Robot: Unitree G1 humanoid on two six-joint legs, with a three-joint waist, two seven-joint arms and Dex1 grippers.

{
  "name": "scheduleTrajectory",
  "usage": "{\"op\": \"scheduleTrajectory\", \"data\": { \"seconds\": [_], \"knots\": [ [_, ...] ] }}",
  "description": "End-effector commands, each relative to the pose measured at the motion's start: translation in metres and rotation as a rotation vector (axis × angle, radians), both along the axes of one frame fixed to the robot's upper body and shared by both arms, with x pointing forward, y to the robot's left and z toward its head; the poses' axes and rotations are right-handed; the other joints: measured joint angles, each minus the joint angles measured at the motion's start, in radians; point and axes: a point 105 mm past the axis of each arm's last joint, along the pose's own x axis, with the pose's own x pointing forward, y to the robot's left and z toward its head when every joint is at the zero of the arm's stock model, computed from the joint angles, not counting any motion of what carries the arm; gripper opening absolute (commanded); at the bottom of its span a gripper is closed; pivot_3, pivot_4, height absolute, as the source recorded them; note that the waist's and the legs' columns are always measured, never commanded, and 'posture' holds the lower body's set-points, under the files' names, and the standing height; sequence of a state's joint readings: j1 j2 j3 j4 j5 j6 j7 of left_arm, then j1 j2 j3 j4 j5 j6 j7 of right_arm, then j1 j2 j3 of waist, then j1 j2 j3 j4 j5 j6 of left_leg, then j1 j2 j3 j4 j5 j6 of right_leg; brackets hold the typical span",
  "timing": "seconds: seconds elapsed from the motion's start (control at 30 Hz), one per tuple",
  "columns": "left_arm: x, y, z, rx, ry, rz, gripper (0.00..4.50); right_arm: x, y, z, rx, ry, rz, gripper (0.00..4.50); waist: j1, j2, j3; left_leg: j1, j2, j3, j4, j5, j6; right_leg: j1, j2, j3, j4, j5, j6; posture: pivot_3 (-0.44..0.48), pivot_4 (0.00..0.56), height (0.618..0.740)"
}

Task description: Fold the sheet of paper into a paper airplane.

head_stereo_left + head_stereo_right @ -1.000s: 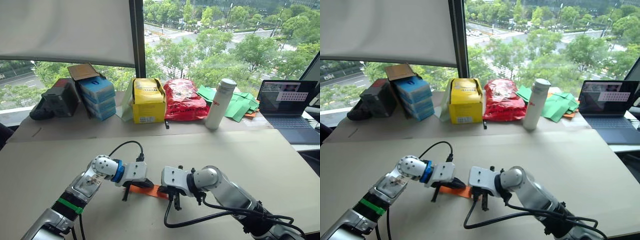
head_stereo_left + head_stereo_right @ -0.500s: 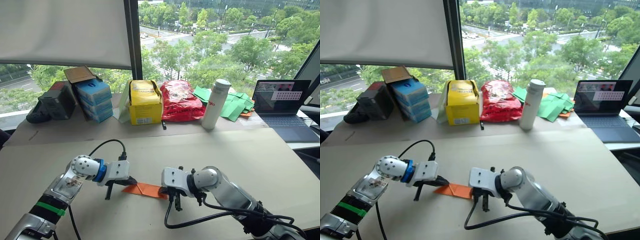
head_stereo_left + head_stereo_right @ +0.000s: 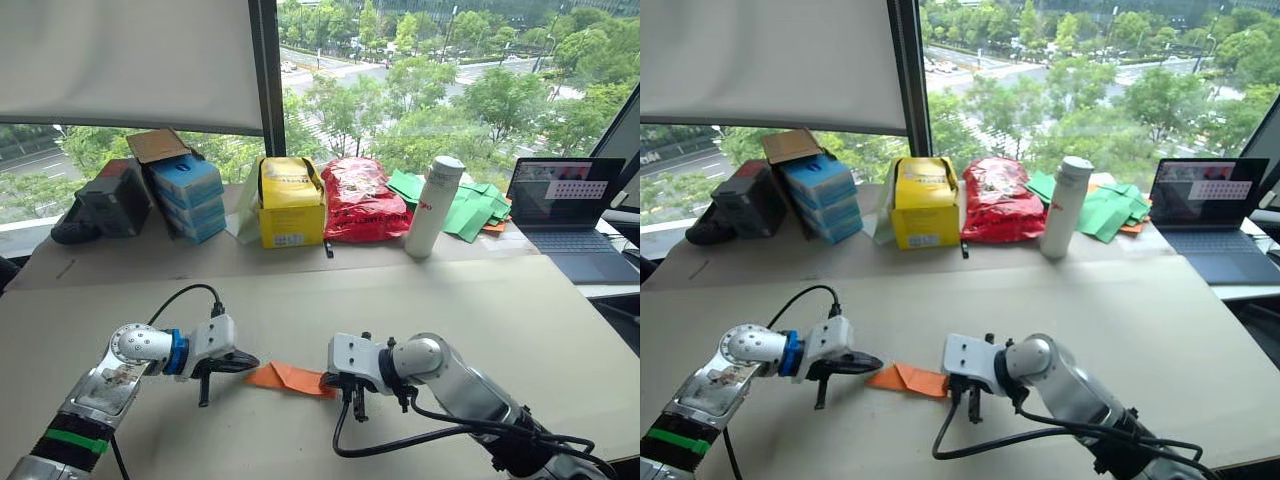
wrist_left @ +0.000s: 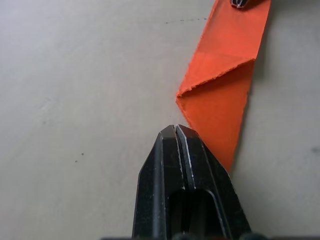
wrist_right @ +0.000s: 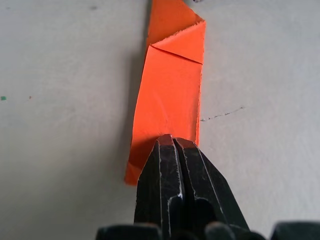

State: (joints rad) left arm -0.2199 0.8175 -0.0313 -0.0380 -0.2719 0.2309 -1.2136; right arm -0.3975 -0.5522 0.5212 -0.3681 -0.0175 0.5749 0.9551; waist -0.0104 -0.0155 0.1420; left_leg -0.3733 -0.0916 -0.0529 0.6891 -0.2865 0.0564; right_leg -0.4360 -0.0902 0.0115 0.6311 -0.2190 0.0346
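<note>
The sheet of paper (image 3: 285, 377) lies flat on the table as a narrow, pointed orange strip with a folded triangular flap (image 4: 220, 75). My left gripper (image 3: 250, 361) is shut, and its tip (image 4: 175, 130) sits just off the strip's pointed left end, low over the table. At the strip's right end my right gripper (image 3: 328, 381) is also shut, with its closed tip (image 5: 170, 141) resting on top of the paper (image 5: 172, 85). The right gripper's tip also peeks into the left wrist view at the far end of the strip.
The beige table (image 3: 500, 320) spreads wide around the paper. Along its back edge stand a black bag (image 3: 105, 203), blue boxes (image 3: 190, 195), a yellow box (image 3: 292, 203), a red bag (image 3: 365, 200), a white bottle (image 3: 434, 207), green paper pieces (image 3: 475, 210) and a laptop (image 3: 570, 210).
My left gripper has slid left along the strip and off its left end, uncovering most of the paper. The right gripper has stayed on the right end.
</note>
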Motion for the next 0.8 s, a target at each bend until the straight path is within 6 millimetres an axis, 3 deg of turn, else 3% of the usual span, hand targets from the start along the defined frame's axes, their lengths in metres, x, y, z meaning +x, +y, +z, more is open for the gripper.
{"op": "scheduleTrajectory", "data": {
  "seconds": [0.03, 0.13, 0.17, 0.37, 0.6, 0.63, 0.8],
  "knots": [
    [-0.011, -0.003, 0.036, -0.136, -0.020, 0.032, 0.00, -0.002, 0.002, 0.031, 0.117, -0.098, 0.007, 0.01, 0.001, 0.000, 0.000, -0.002, 0.000, 0.000, 0.000, 0.000, 0.000, -0.001, 0.000, 0.000, 0.000, 0.000, 0.000, 0.000, 0.150, 0.740],
    [-0.030, 0.000, 0.033, -0.153, 0.044, 0.055, 0.00, -0.004, -0.004, 0.048, 0.187, -0.132, -0.008, 0.01, -0.003, 0.000, 0.000, -0.007, -0.001, 0.000, 0.000, 0.000, 0.000, -0.003, -0.001, 0.000, 0.000, 0.000, 0.000, 0.000, 0.150, 0.740],
    [-0.035, 0.002, 0.030, -0.149, 0.062, 0.063, 0.00, -0.007, -0.006, 0.053, 0.210, -0.125, -0.005, 0.29, -0.004, 0.000, 0.000, -0.008, -0.001, 0.000, 0.000, 0.000, 0.000, -0.003, -0.001, 0.001, -0.001, 0.000, 0.000, 0.000, 0.150, 0.740],
    [-0.051, 0.008, 0.026, -0.170, 0.126, 0.098, 1.84, -0.035, -0.012, 0.070, 0.288, -0.072, 0.089, 2.19, 0.007, 0.000, 0.001, -0.007, 0.000, 0.000, -0.002, 0.000, -0.001, -0.002, -0.001, 0.001, -0.002, 0.001, -0.002, 0.000, 0.150, 0.740],
    [-0.062, 0.009, 0.021, -0.187, 0.164, 0.093, 4.19, -0.064, -0.005, 0.048, 0.274, 0.091, 0.216, 4.50, 0.009, 0.001, 0.001, -0.001, 0.001, 0.000, -0.002, -0.003, 0.005, 0.000, -0.001, 0.001, -0.003, 0.002, -0.003, 0.000, 0.150, 0.740],
    [-0.063, 0.009, 0.021, -0.192, 0.166, 0.090, 4.46, -0.067, -0.004, 0.042, 0.260, 0.106, 0.232, 4.50, 0.009, 0.001, 0.001, -0.001, 0.001, 0.000, -0.002, -0.003, 0.005, 0.000, -0.001, 0.001, -0.003, 0.002, -0.003, 0.000, 0.150, 0.740],
    [-0.067, 0.006, 0.021, -0.197, 0.155, 0.079, 4.46, -0.053, 0.009, 0.026, 0.279, 0.143, 0.200, 4.50, 0.007, 0.001, 0.001, -0.001, 0.001, 0.000, -0.003, -0.003, 0.004, 0.000, -0.001, 0.001, -0.003, 0.002, -0.003, 0.000, 0.150, 0.740]
  ]
}}
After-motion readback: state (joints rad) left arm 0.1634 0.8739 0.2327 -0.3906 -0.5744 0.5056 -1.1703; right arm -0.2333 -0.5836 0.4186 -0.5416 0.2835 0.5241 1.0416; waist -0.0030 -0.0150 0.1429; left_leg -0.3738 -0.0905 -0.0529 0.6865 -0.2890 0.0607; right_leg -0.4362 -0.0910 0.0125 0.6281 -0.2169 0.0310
